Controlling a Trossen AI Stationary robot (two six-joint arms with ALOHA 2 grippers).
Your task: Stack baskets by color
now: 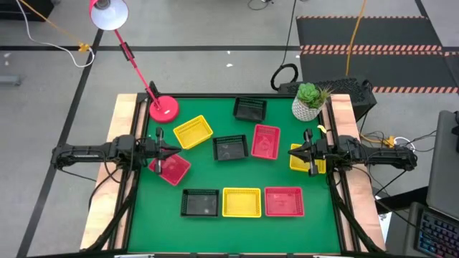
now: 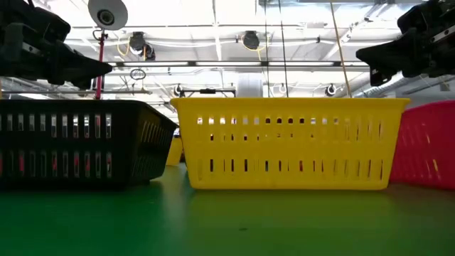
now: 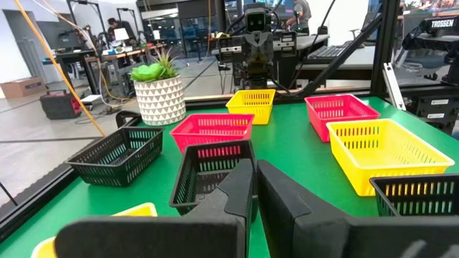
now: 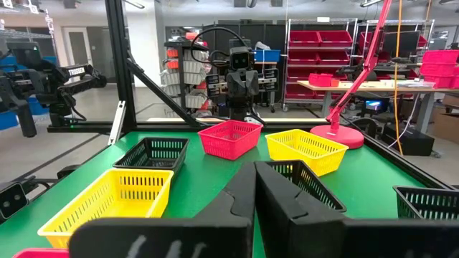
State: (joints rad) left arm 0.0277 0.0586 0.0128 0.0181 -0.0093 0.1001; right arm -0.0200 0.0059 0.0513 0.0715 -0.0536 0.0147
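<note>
Nine baskets lie loose on your green bench [image 1: 136,229], none nested in another. Your left gripper [image 1: 174,150] hangs over the bench's left side with its jaws closed together on nothing; a red-pink basket [image 1: 173,168] sits directly beneath and just nearer you than those jaws, and a tilted yellow basket [image 1: 193,132] lies just beyond them, next to the pink lamp base [image 1: 163,109]. Your right gripper [image 1: 297,151] hangs over the right side, jaws fully shut and empty, above a yellow basket [image 1: 296,159] at the bench's right edge.

Between the two sets of jaws you have a black basket [image 1: 230,147] and beside it a red-pink basket [image 1: 266,141]. Farther off, toward the back edge, stands another black basket [image 1: 250,109], with the white plant pot [image 1: 308,107] to its right. Along the front edge, well clear of both jaws, a row runs black basket [image 1: 200,203], yellow basket [image 1: 242,202], red-pink basket [image 1: 285,201], side by side.
</note>
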